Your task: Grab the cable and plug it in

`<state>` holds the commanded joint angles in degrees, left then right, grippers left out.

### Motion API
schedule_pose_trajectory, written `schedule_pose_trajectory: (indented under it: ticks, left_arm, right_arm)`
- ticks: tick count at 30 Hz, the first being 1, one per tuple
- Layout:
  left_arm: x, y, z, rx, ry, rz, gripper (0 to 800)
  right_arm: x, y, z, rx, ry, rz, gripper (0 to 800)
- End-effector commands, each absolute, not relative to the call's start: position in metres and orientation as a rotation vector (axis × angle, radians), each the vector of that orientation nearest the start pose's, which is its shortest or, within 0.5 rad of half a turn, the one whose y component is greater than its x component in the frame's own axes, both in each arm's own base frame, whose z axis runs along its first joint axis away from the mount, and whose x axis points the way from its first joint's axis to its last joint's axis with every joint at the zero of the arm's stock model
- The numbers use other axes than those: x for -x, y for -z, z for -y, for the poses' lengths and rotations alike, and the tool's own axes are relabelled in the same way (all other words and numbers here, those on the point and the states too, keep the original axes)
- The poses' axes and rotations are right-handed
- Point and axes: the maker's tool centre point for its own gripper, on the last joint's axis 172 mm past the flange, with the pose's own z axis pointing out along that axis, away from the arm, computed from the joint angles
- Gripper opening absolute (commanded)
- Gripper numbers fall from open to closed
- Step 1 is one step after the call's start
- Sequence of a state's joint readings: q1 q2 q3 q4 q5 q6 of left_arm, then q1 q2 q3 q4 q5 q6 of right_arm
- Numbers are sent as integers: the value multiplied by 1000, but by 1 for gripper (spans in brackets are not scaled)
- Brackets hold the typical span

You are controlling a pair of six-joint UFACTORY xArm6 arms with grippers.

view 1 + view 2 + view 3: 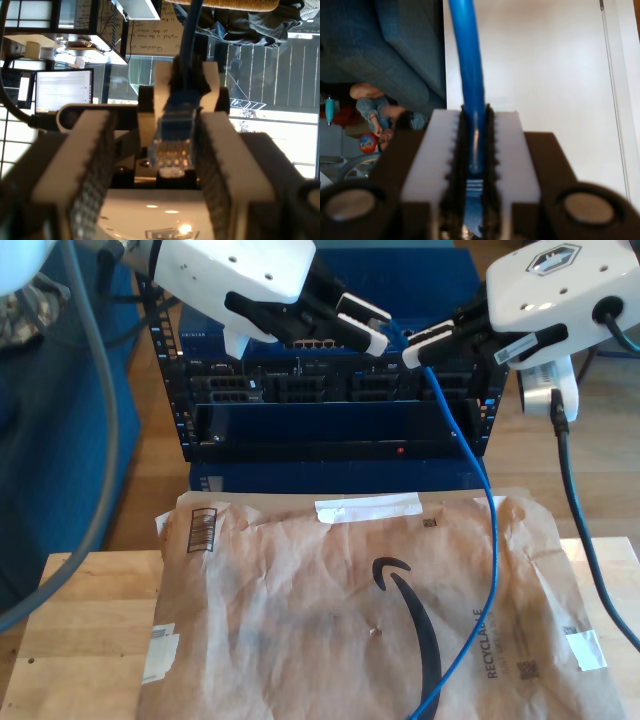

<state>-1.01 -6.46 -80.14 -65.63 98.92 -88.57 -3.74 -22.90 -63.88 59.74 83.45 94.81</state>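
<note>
My second end effector [475, 150] was clamped on the blue cable [480, 490] just behind its plug [172, 145]. My first end effector [155, 150] stood open around that plug, fingers apart from it.

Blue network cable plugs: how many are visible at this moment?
1. The clear plug sits between my first hand's fingers, near the rack in the exterior view. The blue network cable runs off frame, so another end may be hidden.

Lab/office: network rack [330, 390], monitor [64, 90], handwritten notes [152, 42].
</note>
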Motion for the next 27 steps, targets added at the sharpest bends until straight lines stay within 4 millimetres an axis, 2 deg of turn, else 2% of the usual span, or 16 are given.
schedule_pose_trajectory:
  ticks: [6,8,11,14,15,17,18,20,22,26,27]
  left_arm:
    - [-389,-496,260,-1634,1171,-1469,214]
    - [-389,-496,260,-1634,1171,-1469,168]
    - [-390,-496,259,-1633,1168,-1474,40]
    - [-390,-494,259,-1636,1167,-1478,23]
    - [-390,-494,259,-1636,1167,-1478,16]
    - [-390,-494,259,-1637,1166,-1480,7]
    - [-390,-493,259,-1636,1168,-1482,5]
    - [-389,-490,258,-1642,1167,-1491,3]
    - [-387,-489,258,-1650,1170,-1492,3]
    - [-383,-487,255,-1640,1221,-1519,3]
    - [-383,-483,253,-1616,1262,-1563,3]
  right_arm:
    - [-396,-472,-200,1377,-868,-1757,2]
    - [-396,-472,-200,1377,-868,-1757,2]
    - [-396,-471,-201,1379,-871,-1757,2]
    - [-396,-471,-200,1377,-870,-1758,11]
    - [-396,-471,-200,1377,-870,-1758,64]
    - [-396,-471,-201,1382,-872,-1755,424]
    - [-396,-471,-201,1382,-872,-1755,487]
    - [-397,-473,-200,1384,-855,-1750,703]
    - [-406,-485,-193,1371,-784,-1740,788]
    - [-415,-498,-170,1393,-565,-1738,798]
    - [-415,-501,-172,1403,-531,-1729,798]
